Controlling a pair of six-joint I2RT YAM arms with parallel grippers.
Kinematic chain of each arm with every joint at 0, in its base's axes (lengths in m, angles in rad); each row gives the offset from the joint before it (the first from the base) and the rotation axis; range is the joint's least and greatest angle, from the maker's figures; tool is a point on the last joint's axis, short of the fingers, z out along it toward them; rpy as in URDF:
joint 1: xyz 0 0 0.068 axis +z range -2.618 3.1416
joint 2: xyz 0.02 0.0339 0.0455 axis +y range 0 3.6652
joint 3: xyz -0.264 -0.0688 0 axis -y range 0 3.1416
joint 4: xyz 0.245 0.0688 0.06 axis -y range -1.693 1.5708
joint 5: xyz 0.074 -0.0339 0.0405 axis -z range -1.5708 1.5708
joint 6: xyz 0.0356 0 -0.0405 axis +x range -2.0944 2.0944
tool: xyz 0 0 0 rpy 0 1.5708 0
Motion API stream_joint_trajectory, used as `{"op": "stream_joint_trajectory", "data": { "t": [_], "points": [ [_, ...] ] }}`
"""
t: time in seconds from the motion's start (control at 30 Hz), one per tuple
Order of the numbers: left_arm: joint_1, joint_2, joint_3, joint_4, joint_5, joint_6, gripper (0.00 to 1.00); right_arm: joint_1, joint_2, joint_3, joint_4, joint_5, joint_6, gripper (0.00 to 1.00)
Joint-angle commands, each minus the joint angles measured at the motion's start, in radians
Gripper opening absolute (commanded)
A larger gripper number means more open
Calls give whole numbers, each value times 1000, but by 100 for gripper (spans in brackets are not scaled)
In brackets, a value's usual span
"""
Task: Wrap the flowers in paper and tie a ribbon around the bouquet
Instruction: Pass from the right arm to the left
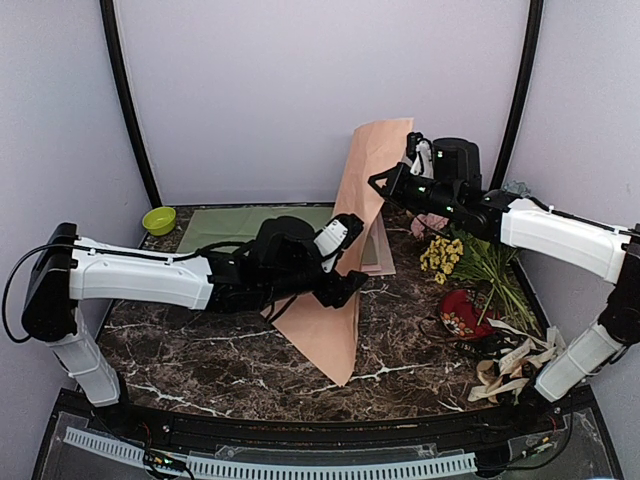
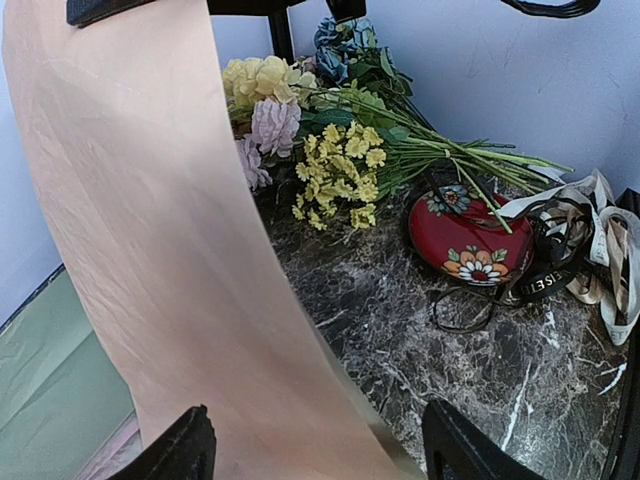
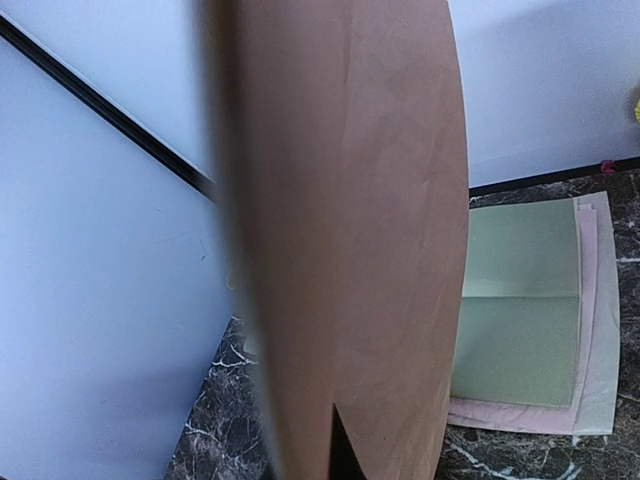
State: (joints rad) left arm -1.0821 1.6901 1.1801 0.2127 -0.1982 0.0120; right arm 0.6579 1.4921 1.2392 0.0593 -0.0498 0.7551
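**A:** What lies nearest?

**B:** At the near right of the dark, white-veined marble table [image 1: 200,350] there is a limp tangle of wide cream printed ribbons [image 1: 510,370]. Just beyond sits a glossy red rounded object [image 2: 465,240] painted with flowers; I cannot tell what it is. A thin dark ribbon [image 2: 465,329] loops on the stone beside it, hard to trace.

**A:** And the arms?

**B:** The left gripper [image 1: 355,255] is at mid-table, its black fingers spread wide on either side of a thin, matte peach-pink paper sheet [image 1: 350,310], not pinching it. The sheet rises from a corner on the table, bowed and faintly creased. The right gripper [image 1: 390,180] has its jaws clamped on the upper edge. In the right wrist view the paper is blurred and hides all but a dark sliver of the fingers.

**A:** The flowers?

**B:** They lie right of the sheet. The yellow blossom clusters [image 2: 340,180] have long green stalks crossing the red object. The blue hydrangea head [image 2: 340,45] is behind them by the wall. The sheet partly hides some lilac and pale yellow blooms [image 2: 270,110].

**A:** Farthest?

**B:** A flat green sheet [image 3: 520,300] lies on pink and cream layers. A lime-green bowl [image 1: 159,220] sits at the back left.
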Motion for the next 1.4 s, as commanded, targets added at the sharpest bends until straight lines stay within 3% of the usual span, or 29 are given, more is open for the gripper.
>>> {"op": "stream_joint_trajectory", "data": {
  "t": [0.0,0.4,0.87,1.37],
  "points": [
    [-6,26,45,-25,-25,5,73,9,-9,16,41,19,-16,0],
    [-5,-9,-1,-12,-55,27,70,8,-9,24,34,13,-27,0],
    [-7,-75,-42,-29,19,7,70,8,-12,22,27,16,-34,0],
    [-6,6,-10,-22,-17,31,72,8,-7,20,23,21,-37,0]
  ]
}}
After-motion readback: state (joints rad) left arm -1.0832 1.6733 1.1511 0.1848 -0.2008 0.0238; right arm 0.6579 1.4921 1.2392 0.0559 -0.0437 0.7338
